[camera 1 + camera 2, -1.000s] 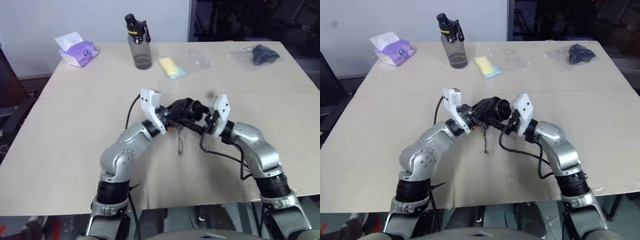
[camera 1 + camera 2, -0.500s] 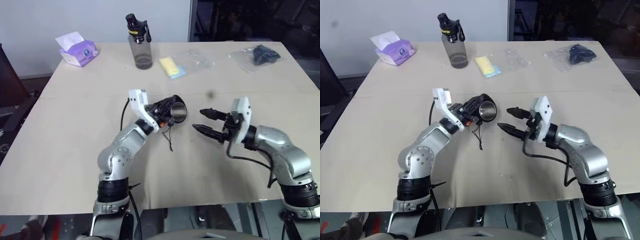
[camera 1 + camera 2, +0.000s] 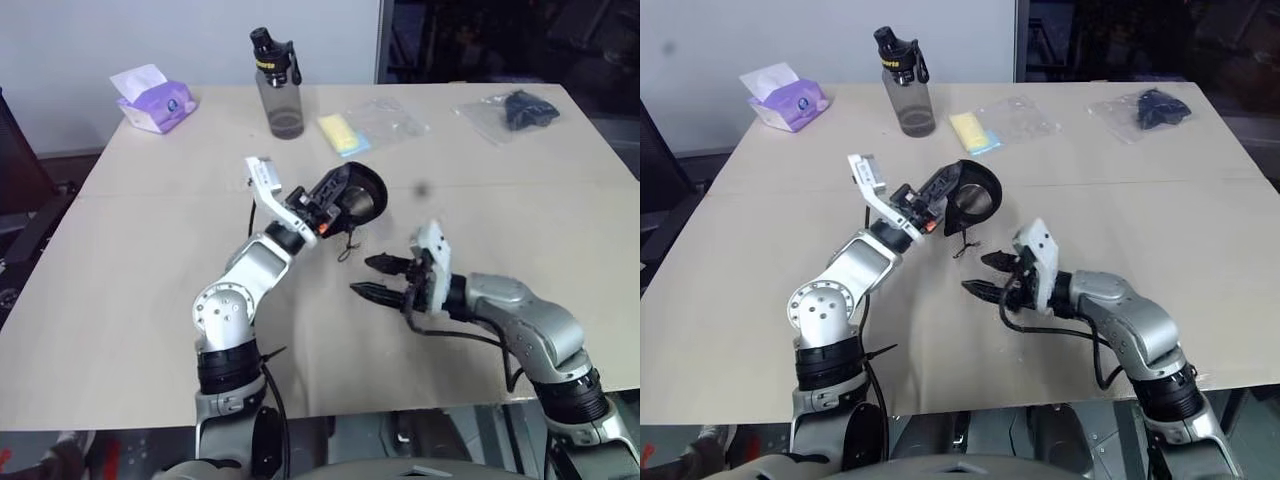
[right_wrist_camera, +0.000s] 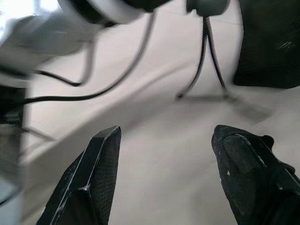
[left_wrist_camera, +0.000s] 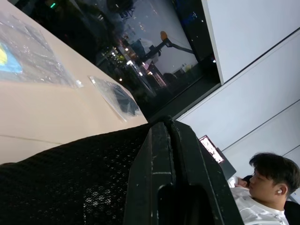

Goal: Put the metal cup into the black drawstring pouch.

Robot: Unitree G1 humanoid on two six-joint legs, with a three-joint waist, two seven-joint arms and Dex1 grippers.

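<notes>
Right gripper (image 3: 372, 277) nearest, low over table (image 3: 130, 290), fingers spread wide, empty. Beyond it, left gripper (image 3: 322, 205) raised above table, fingers pinched tight on black drawstring pouch (image 3: 355, 195); pouch mouth faces right gripper, metal cup (image 3: 977, 202) glinting inside, cords dangling. Far edge: water bottle (image 3: 276, 84), tissue pack (image 3: 152, 100), two clear plastic bags (image 3: 385, 120).
</notes>
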